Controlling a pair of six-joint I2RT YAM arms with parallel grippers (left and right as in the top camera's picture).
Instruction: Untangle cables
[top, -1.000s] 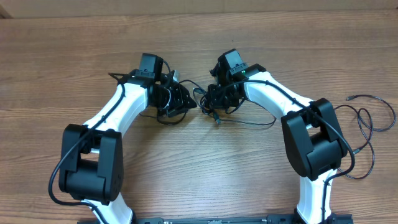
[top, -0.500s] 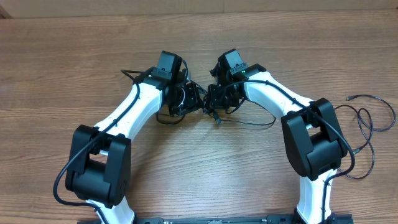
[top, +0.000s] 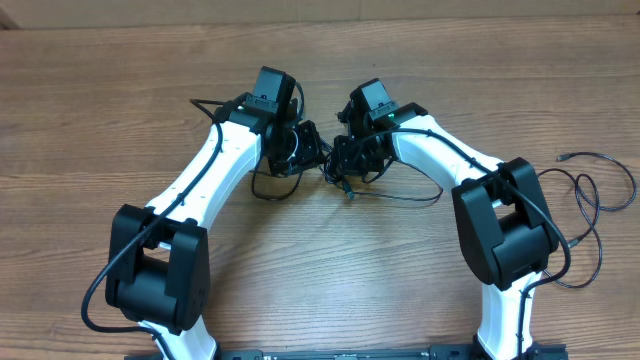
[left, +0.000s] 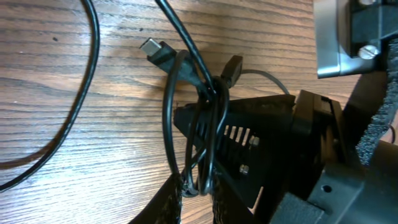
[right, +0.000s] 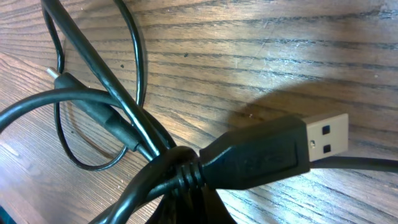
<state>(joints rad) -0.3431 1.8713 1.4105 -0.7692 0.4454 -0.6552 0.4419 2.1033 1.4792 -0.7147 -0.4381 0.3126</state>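
The cables (top: 327, 168) form a black tangle mid-table, between my two grippers. My left gripper (top: 304, 150) has come in from the left. In the left wrist view its fingers (left: 225, 205) are slightly open at two cable loops (left: 204, 177) that rise to a knot (left: 211, 87) beside a small plug (left: 155, 50). My right gripper (top: 347, 160) is shut on the same tangle from the right. Its wrist view shows the bundle (right: 177, 168) pinched at the bottom edge, with a USB plug (right: 280, 149) sticking out to the right.
Another thin black cable (top: 592, 200) lies in loose loops at the table's right side, its plug (top: 563, 158) pointing left. A slack strand (top: 405, 196) curves under the right forearm. Both arm bases stand at the front edge.
My left arm has swung right and forward toward the right gripper, and its jaws have narrowed onto the cable loops. The right arm has stayed still.
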